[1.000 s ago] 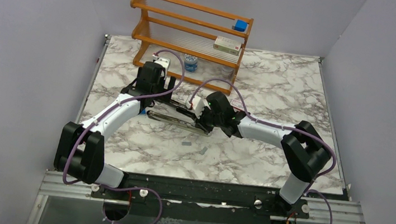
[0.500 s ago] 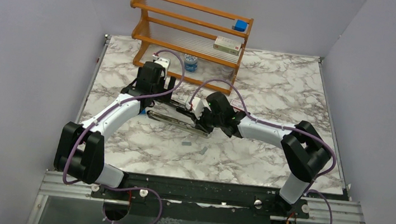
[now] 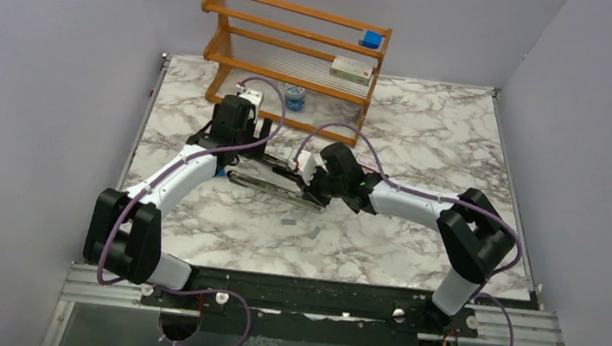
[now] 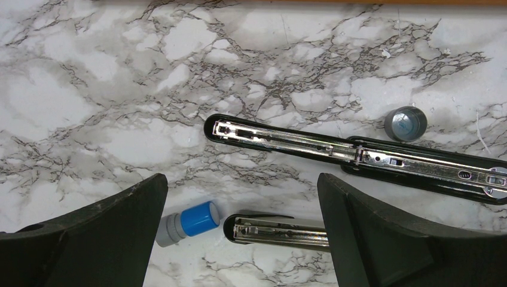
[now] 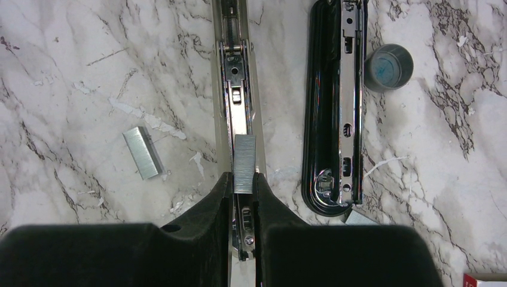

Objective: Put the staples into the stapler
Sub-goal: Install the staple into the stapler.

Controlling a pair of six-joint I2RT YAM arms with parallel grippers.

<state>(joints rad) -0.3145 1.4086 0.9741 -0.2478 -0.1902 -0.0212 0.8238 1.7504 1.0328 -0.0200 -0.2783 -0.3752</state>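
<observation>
Right end effector (image 5: 242,194) is closed on 1 short silvery-grey strip of staples (image 5: 244,162), pinched at its near end. The strip is lined up lengthwise over the silver metal staple channel (image 5: 234,72) of the slim pale grey-green hand stapler (image 3: 277,185); can't tell if it touches the channel. The stapler lies opened flat mid tabletop (image 3: 429,135), between both arms, with a second, black stapler just right of it in the right wrist view. Left end effector (image 4: 242,200) is wide open, gripping nothing, hanging above the stapler's left end. 1 loose staple strip (image 5: 143,153) lies left of the channel, apart from it. Small grey cap (image 5: 388,67) sits just beside the black stapler. Small blue-and-grey cylinder (image 4: 188,222) lies on the marble near the stapler's left end. Orange wooden rack (image 3: 294,54) stands at the far edge.
</observation>
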